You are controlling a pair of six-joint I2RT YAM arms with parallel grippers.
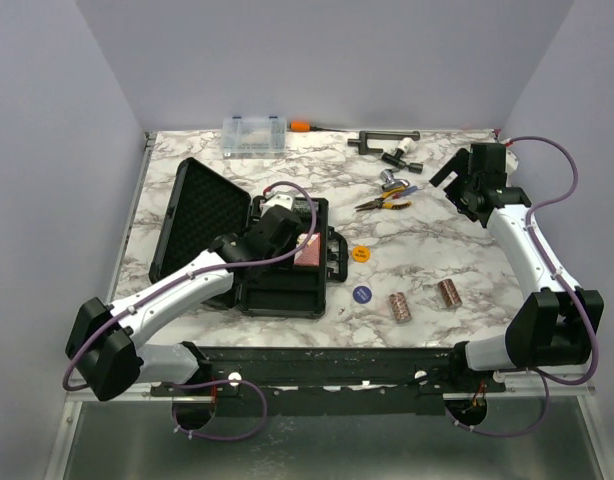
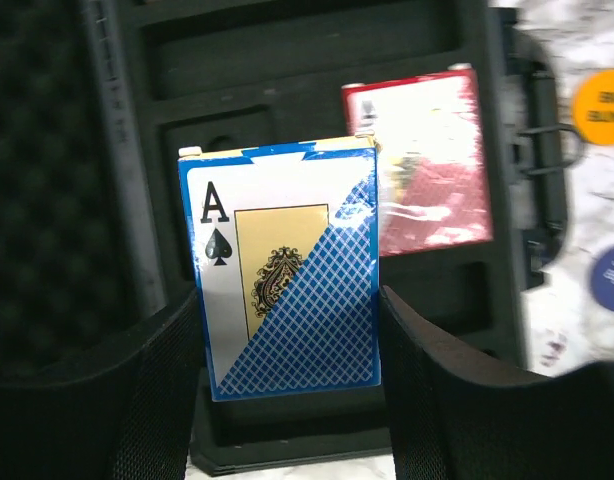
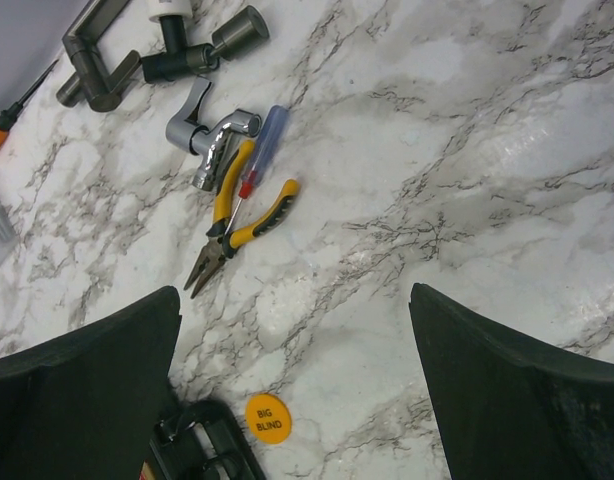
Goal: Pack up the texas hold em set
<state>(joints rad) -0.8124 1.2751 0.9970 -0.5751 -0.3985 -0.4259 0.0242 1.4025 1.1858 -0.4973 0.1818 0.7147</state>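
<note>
"Blue deck point(image 2: 287, 290), why pinched by its long edges?"

"My left hand point(image 2: 287, 325) held it that way so it hung over the case point(image 2: 287, 60), face clear, ready for the pocket beside the red deck point(image 2: 427, 170)."

"And the right hand point(image 3: 292, 300)?"

"Spread wide, empty, parked over the table point(image 3: 467, 150) by the pliers point(image 3: 237, 225), out of my way."

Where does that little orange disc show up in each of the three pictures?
Top view: the orange disc lies near the picture's centre, just right of the case handle.
Left wrist view: at the far right edge, upper part, partly cut off.
Right wrist view: bottom, left of centre, reading BIG BLIND.
Shared landmark: the case handle beside the disc.
</note>
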